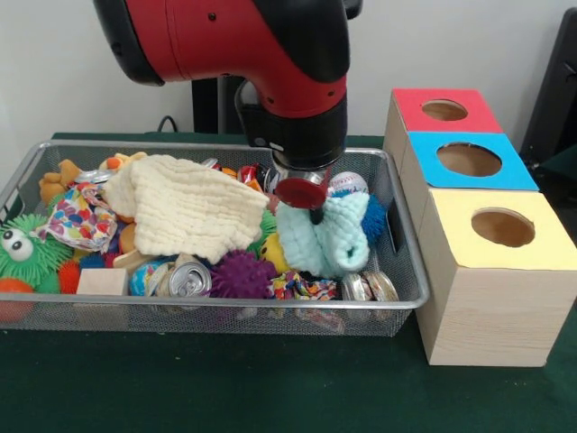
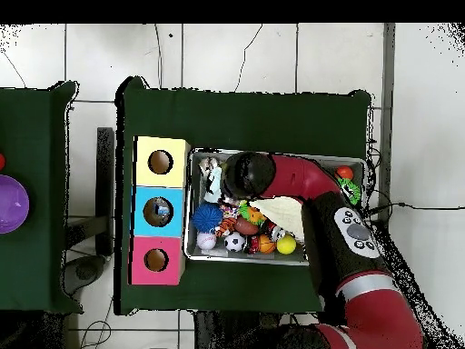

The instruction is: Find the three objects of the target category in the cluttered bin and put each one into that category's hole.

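The wire mesh bin (image 1: 225, 307) is full of toys, cloths and cans; it also shows in the overhead view (image 2: 245, 260). No pale blue plastic bottle shows in either view. My gripper (image 1: 305, 200) hangs low over the bin's right half, just above a mint green knitted cloth (image 1: 315, 242). A red round part sits at its tip. In the overhead view the arm's wrist (image 2: 241, 174) covers the gripper. The blue-panelled hole (image 1: 469, 160) is in the middle box to the right of the bin, and something pale shows inside it from above (image 2: 158, 211).
The red-panelled hole (image 1: 444, 110) and yellow-panelled hole (image 1: 502, 227) flank the blue one. In the bin lie a cream cloth (image 1: 189, 207), a silver can (image 1: 189, 280), a purple spiky ball (image 1: 242, 273), a green spiky toy (image 1: 22, 253) and a wooden block (image 1: 101, 281).
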`<state>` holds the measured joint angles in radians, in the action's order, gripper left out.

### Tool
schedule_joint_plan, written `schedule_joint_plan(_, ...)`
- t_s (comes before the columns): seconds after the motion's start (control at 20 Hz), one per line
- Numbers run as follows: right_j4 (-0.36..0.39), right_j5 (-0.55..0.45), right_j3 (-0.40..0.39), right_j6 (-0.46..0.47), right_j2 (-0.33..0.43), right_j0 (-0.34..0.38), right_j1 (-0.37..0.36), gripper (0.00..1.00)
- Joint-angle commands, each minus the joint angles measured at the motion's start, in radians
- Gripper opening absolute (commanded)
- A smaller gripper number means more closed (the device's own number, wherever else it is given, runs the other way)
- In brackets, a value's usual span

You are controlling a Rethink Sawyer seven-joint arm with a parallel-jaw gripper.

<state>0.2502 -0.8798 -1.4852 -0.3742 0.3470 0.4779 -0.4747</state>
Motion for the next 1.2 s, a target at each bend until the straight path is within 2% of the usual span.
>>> schedule_joint_plan(0.05, 0.088, -0.106, 0.073, -0.081, -0.049, -0.018, 0.074, 0.00)
schedule_joint_plan(0.1, 0.072, -0.102, 0.067, -0.140, -0.060, -0.022, 0.074, 1.00)
schedule_joint_plan(0.2, 0.059, -0.092, 0.060, -0.167, -0.062, -0.026, 0.071, 1.00)
schedule_joint_plan(0.25, 0.065, -0.099, 0.065, -0.146, -0.052, -0.029, 0.069, 1.00)
schedule_joint_plan(0.3, 0.044, -0.082, 0.031, -0.103, -0.006, -0.006, 0.053, 1.00)
schedule_joint_plan(0.4, 0.001, -0.115, 0.008, -0.184, -0.034, -0.009, 0.004, 1.00)
schedule_joint_plan(0.45, -0.010, -0.125, 0.010, -0.185, -0.030, -0.003, -0.012, 1.00)
schedule_joint_plan(0.6, -0.025, -0.218, 0.012, -0.156, -0.033, 0.003, -0.092, 1.00)
schedule_joint_plan(0.75, -0.027, -0.315, 0.049, -0.137, -0.041, 0.003, -0.131, 1.00)
schedule_joint_plan(0.85, -0.015, -0.377, 0.079, -0.131, -0.051, 0.002, -0.153, 1.00)
schedule_joint_plan(1.0, 0.045, -0.493, 0.141, -0.072, -0.064, -0.001, -0.170, 1.00)
schedule_joint_plan(1.2, 0.098, -0.484, 0.174, -0.045, -0.070, 0.014, -0.158, 1.00)
